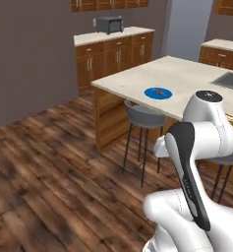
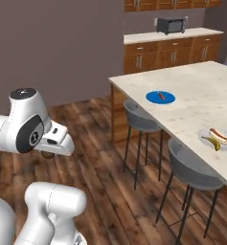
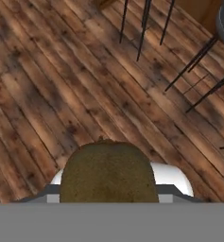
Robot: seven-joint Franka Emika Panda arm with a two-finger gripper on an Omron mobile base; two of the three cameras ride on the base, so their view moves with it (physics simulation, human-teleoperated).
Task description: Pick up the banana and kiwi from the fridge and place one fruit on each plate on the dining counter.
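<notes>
The brown kiwi [image 3: 108,172] sits close up at the bottom of the hand view, and my gripper [image 2: 49,154] is shut on it, high above the wooden floor and left of the dining counter [image 2: 196,91]. Its fingertips are hidden behind the fruit. On the counter lies the blue plate [image 2: 160,97] [image 1: 158,93] with a small reddish-brown item on it. Nearer the counter's front edge, the pale grey plate [image 2: 215,139] holds the yellow banana [image 2: 211,141] beside a red sausage-like item. A tall pale grey block at the back looks like the fridge [image 1: 189,27].
Two grey stools [image 2: 139,117] [image 2: 191,167] stand along the counter's near side, their thin dark legs [image 3: 142,28] showing in the hand view. A sink [image 1: 231,79] is set in the counter. A toaster oven [image 1: 109,23] rests on the back cabinets. Open wooden floor [image 1: 49,162] lies to the left.
</notes>
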